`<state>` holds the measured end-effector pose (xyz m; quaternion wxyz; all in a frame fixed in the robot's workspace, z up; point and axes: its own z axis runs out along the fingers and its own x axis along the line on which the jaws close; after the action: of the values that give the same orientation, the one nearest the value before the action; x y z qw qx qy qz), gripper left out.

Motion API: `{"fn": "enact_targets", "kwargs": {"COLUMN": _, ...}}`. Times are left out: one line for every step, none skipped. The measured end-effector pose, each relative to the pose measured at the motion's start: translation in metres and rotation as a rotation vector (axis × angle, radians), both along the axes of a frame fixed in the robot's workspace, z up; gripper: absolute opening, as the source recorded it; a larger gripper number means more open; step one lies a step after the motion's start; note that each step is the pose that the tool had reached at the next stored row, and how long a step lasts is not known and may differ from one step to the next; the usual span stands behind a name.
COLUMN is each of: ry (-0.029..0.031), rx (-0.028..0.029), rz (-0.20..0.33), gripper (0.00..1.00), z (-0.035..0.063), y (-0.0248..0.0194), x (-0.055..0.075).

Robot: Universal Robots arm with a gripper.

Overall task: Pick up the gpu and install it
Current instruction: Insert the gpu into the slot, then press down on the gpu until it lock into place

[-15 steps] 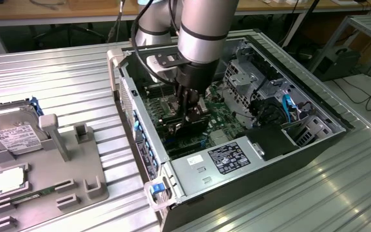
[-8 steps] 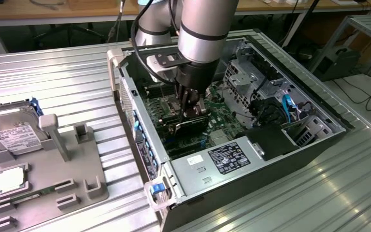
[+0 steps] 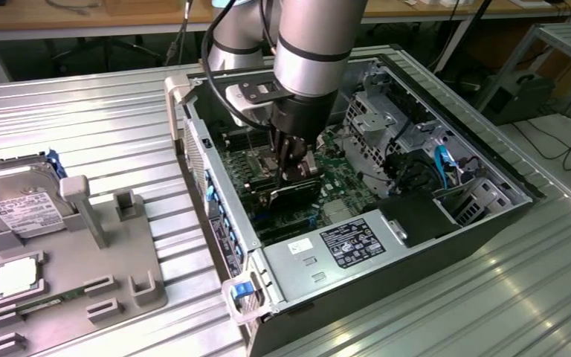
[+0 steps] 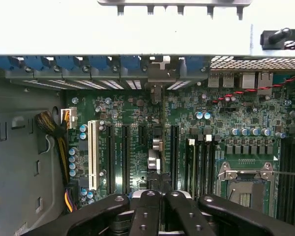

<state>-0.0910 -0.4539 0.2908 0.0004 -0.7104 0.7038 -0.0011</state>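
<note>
One hard drive (image 3: 23, 212) rests in a grey fixture tray (image 3: 68, 282) at the exterior view's left, apparently staged. Right: open computer case (image 3: 365, 223); gripper (image 3: 296, 165) inside, fingers (image 4: 150, 211) closed on the upright gpu (image 3: 294, 192), over the motherboard (image 4: 137, 137) slots.

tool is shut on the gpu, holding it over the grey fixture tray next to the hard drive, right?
Not quite. The tool is shut on the gpu, but inside the open PC case, over the motherboard, not over the grey fixture tray. The exterior view shows this; the hard drive sits on that tray, toward that view's left.
</note>
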Motion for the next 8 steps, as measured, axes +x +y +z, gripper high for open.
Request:
{"fn": "enact_targets", "kwargs": {"ry": 0.0000, "rx": 0.0000, "rz": 0.000, "gripper": 0.11, "z": 0.0000, "y": 0.0000, "x": 0.0000}}
{"fn": "enact_targets", "kwargs": {"ry": 0.0000, "rx": 0.0001, "rz": 0.000, "gripper": 0.11, "z": 0.0000, "y": 0.0000, "x": 0.0000}}
{"fn": "enact_targets", "kwargs": {"ry": 0.0000, "rx": 0.0000, "rz": 0.000, "gripper": 0.11, "z": 0.0000, "y": 0.0000, "x": 0.0000}}
{"fn": "enact_targets", "kwargs": {"ry": 0.0000, "rx": 0.0000, "rz": 0.000, "gripper": 0.11, "z": 0.0000, "y": 0.0000, "x": 0.0000}}
{"fn": "enact_targets", "kwargs": {"ry": 0.0000, "rx": 0.0000, "rz": 0.000, "gripper": 0.11, "z": 0.0000, "y": 0.0000, "x": 0.0000}}
{"fn": "enact_targets", "kwargs": {"ry": 0.0000, "rx": 0.0000, "rz": 0.000, "gripper": 0.11, "z": 0.0000, "y": 0.0000, "x": 0.0000}}
{"fn": "enact_targets", "kwargs": {"ry": 0.0000, "rx": 0.0001, "rz": 0.000, "gripper": 0.11, "z": 0.0000, "y": 0.0000, "x": 0.0000}}
{"fn": "enact_targets", "kwargs": {"ry": 0.0000, "rx": 0.0000, "rz": 0.000, "gripper": 0.11, "z": 0.0000, "y": 0.0000, "x": 0.0000}}
